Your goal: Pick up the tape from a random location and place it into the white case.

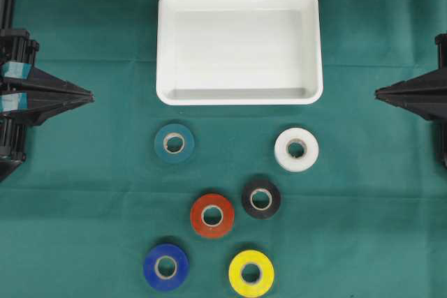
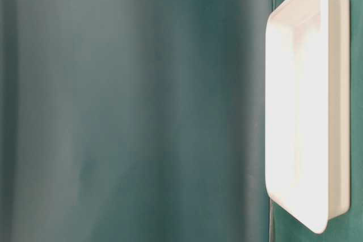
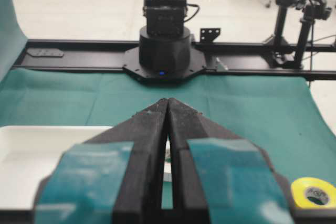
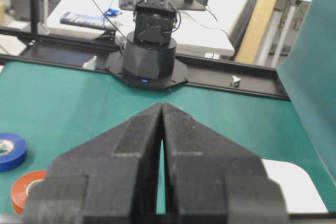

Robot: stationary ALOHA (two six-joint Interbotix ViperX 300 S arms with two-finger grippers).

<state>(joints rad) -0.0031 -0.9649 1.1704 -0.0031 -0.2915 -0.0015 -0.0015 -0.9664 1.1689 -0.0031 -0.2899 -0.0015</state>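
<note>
Progress: nothing done yet; no roll lifted.
Case: the white case (image 1: pixel 239 45) sits empty at the far middle of the desk (image 1: pixel 377 207).
Tape: six rolls lie flat nearer, the white roll (image 1: pixel 296 149) closest to the case.
Jaws: left gripper (image 1: pixel 89 95) and right gripper (image 1: pixel 379 91) closed, empty, well apart from the rolls.
Left: pick, carry, drop in.

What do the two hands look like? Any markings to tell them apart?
Both are matte black with long wedge-shaped fingers that taper to a point, with a rough, foam-like surface. The left hand has teal tape patches wrapped on each finger near the base, clearest in the left wrist view. The right hand is plain black, with no tape. No cables show on either.
</note>
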